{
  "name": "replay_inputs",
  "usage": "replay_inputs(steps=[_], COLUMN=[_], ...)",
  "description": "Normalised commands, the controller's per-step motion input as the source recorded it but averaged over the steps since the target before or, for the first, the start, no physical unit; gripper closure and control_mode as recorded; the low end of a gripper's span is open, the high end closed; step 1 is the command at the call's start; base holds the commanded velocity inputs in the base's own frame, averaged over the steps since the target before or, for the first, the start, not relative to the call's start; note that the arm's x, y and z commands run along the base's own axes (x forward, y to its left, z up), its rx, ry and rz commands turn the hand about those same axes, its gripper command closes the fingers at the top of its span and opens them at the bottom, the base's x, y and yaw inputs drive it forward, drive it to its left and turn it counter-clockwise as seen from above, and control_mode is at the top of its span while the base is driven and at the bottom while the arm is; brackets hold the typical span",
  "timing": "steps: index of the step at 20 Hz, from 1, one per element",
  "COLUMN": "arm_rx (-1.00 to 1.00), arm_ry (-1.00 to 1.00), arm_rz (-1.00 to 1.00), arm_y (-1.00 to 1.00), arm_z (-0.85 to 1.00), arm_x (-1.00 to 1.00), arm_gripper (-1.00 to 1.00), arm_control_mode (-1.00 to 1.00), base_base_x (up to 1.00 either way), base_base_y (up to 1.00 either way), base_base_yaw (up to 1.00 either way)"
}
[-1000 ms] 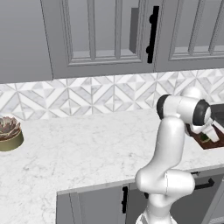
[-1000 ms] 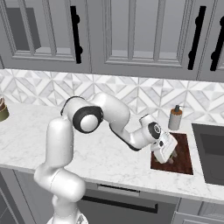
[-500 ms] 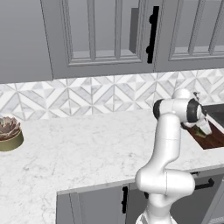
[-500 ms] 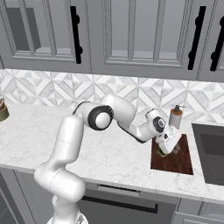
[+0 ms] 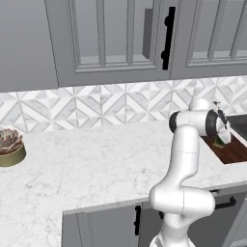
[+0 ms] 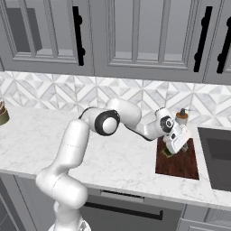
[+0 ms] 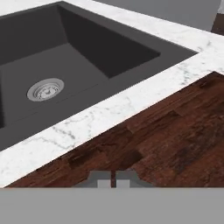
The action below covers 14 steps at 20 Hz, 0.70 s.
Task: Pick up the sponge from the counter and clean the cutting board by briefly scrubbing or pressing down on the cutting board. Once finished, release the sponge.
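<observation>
The sponge (image 6: pixel 167 153) lies on the board (image 6: pixel 178 162), near the board's far left end in the right base view, a small dark green block with a lighter edge. In the left base view it shows as a green patch (image 5: pixel 219 143) just under the hand. The gripper (image 6: pixel 169 151) is tilted, its tips to the right of the sponge. The fingers (image 7: pixel 99 180) are brought almost together, with only a thin slit between them. The sponge lies to the left of the fingertips in the base views, and they are not pinching it.

The board is dark reddish-brown wood with visible grain (image 7: pixel 166 140), lying flat on the counter (image 6: pixel 58 140), which is white marble with faint grey veins. Just beside the board, across a strip of marble, is a dark sink (image 7: pixel 65 57) with a round metal drain (image 7: pixel 45 89); the right base view shows the sink's basin (image 6: pixel 216 155) to the right of the board. A small bottle (image 6: pixel 182 116) with a light grey body stands at the back of the counter behind the board. At the counter's far left sits a succulent in a pot (image 5: pixel 9 147).

Behind runs a backsplash (image 5: pixel 96 103) of grey-and-white geometric tiles, with grey cabinets (image 6: pixel 135 36) above carrying black handles (image 6: pixel 78 34). No writing or labels can be read anywhere.
</observation>
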Motion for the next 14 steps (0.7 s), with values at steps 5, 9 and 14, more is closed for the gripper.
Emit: replay_inputs(steps=[5,9,14], arm_rx=[0.02,0.11,0.18], arm_ry=[-0.14,-0.20,-0.19], arm_rz=[0.00,0.00,0.00], arm_y=[0.00,0.00,0.21], arm_z=[0.50,0.77,0.59], arm_x=[-0.71,-0.85,-0.81], arm_gripper=[1.00,1.00,1.00], arm_control_mode=[-1.00,-1.00,-1.00], base_base_x=[0.00,0.00,0.00], base_base_y=[0.00,0.00,0.00], base_base_yaw=[0.00,0.00,0.00])
